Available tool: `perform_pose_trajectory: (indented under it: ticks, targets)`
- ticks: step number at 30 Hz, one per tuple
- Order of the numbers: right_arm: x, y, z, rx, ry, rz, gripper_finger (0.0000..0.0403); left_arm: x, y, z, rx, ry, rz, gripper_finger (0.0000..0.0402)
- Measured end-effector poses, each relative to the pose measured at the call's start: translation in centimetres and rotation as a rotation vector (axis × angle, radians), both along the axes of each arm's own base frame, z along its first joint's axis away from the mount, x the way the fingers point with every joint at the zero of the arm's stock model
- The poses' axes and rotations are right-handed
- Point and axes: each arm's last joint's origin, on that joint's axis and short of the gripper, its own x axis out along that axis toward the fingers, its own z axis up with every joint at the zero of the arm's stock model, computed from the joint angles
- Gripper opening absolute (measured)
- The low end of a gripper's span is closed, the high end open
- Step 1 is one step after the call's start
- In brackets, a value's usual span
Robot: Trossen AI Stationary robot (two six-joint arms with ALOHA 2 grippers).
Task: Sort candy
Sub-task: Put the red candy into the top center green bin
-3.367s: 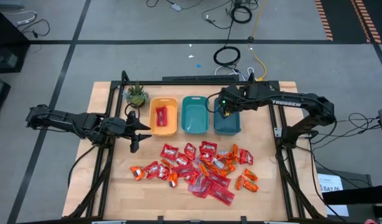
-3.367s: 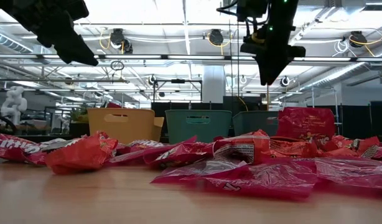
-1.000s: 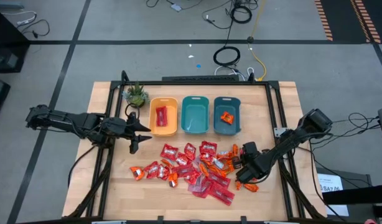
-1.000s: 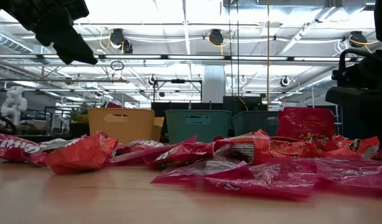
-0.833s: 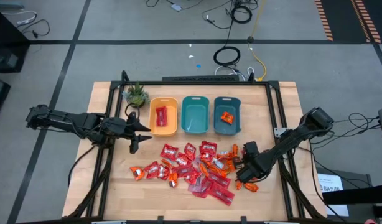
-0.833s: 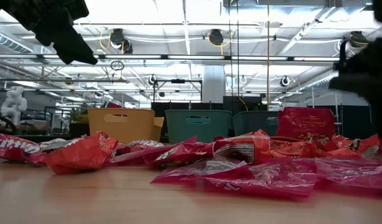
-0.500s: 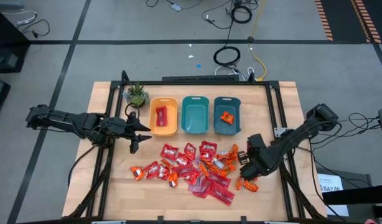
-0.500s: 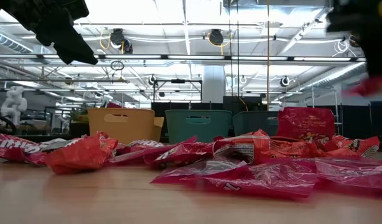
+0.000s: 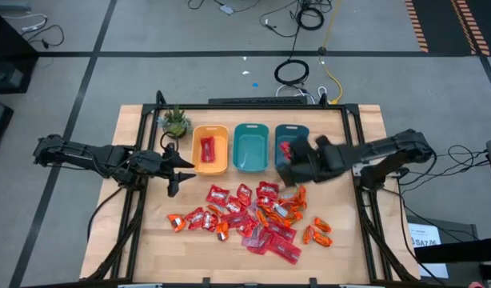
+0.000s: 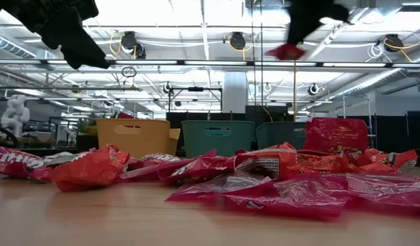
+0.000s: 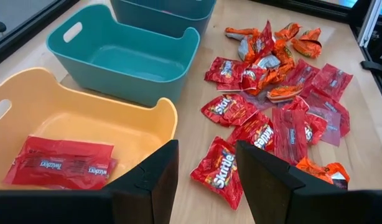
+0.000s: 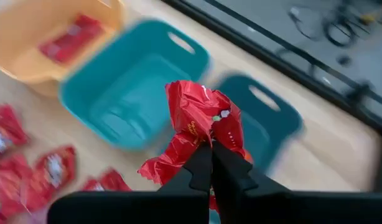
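Right wrist view shows the right gripper (image 12: 206, 163) with its jaws pinched tight on a crumpled red sweet (image 12: 200, 121), which sticks up from between the fingertips. Just beyond the jaws sits the dark teal bin (image 12: 265, 127), and beside that the lighter teal bin (image 12: 132, 93); farther off is the yellow bin (image 12: 48, 28) with red packets in it. From above, the same gripper (image 9: 297, 170) hangs over the near edge of the dark teal bin (image 9: 301, 132), and I judge the step in hand to be carrying this piece past it to the lighter teal bin for a drop.

To do it well, I would bring the jaws over the middle of the lighter teal bin before letting go, low enough that the light wrapper cannot flutter onto the rim or into the neighbouring bin. The grip is on a loose fold, so a smooth move looks safer than a quick one.

The left gripper (image 11: 203, 180) waits with its jaws parted and holding nothing, just short of the yellow bin (image 11: 85, 124). Ahead of those jaws the candy (image 11: 275, 93) lies scattered on the table (image 11: 197, 199), still unsorted.
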Motion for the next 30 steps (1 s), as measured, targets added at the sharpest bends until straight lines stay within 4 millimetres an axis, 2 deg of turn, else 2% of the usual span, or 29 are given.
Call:
perform_pose_trajectory:
  ticks: [8, 11, 16, 19, 22, 30]
  targets:
    - [5.4, -5.2, 0.4, -0.034, -0.156, 0.211, 0.0, 0.1, 0.0, 0.2, -0.006, -0.029, 0.001, 0.0169]
    - [7.0, -6.9, -0.9, -0.017, -0.147, 0.245, 0.0, 0.3, 0.0, 0.5, -0.01, -0.056, 0.0, 0.0169]
    - [9.3, -9.2, -4.9, 0.053, -0.052, 0.265, 0.0, 0.4, -0.1, 0.6, -0.013, -0.078, 0.0, 0.0169]
    - [10.1, -10.1, -7.1, 0.076, 0.006, 0.249, 0.0006, 0.4, -0.1, 0.7, -0.012, -0.082, 0.004, 0.0169]
    - [10.6, -10.6, -8.3, 0.12, 0.025, 0.263, 0.0025, 0.4, 0.0, 0.7, -0.011, -0.086, 0.044, 0.0169]
    - [10.3, -11.5, -7.3, 0.139, -0.025, 0.286, 0.0111, 0.4, 0.2, 0.7, 0.004, -0.09, 0.083, 0.017]
